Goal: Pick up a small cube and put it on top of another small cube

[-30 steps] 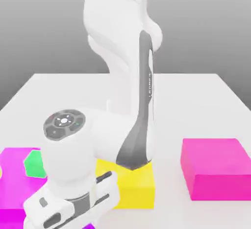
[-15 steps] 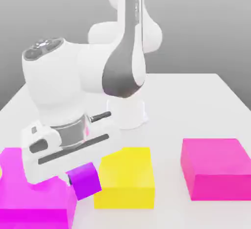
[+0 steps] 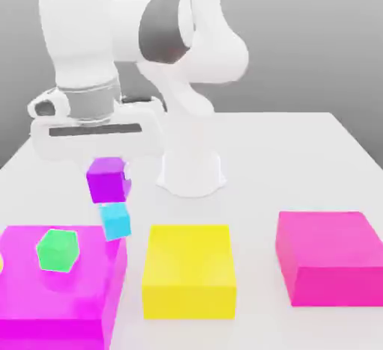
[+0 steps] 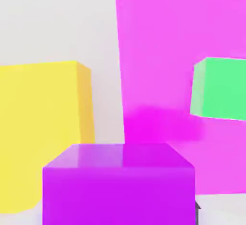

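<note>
- Lift is what you have just seen: the purple cube (image 3: 105, 179) was low by the front of the tabletop (image 3: 299, 146) half a second ago, beside the yellow block (image 3: 188, 270); it now hangs clear in the air under the hand, higher and further back.
- Pincer (image 3: 106, 163) is closed on the purple cube, which fills the near part of the hand view (image 4: 119, 183).
- Position: in the exterior view the purple cube sits just above the cyan cube (image 3: 115, 220), a shade toward that view's left. Whether the two touch you cannot settle from this angle; they look barely apart.
- Cyan cube stands at the corner of the left magenta block (image 3: 45, 304), which carries the green solid (image 3: 57, 250).
- Meaning for you: the pick is done and the carry looks nearly over; alignment and lowering remain, judging by the offset.
- Orientation: as a cube it has no long axis. Its top face reads roughly level, with a slight twist relative to the cyan cube's edges.
</note>
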`<state>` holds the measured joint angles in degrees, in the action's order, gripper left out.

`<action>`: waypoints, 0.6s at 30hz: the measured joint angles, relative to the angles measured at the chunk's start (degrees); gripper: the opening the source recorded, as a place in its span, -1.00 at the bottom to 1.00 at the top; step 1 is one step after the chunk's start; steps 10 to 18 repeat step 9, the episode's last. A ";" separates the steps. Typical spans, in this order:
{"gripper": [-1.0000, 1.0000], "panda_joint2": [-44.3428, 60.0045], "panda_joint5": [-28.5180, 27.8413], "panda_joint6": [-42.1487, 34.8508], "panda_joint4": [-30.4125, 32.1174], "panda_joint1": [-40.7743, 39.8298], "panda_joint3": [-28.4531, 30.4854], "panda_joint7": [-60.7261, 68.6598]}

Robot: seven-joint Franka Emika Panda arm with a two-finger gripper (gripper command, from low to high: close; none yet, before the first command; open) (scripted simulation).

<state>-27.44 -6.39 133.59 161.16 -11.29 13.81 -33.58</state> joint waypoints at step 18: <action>1.00 8.09 -1.13 12.10 3.70 -0.52 -0.38 -1.14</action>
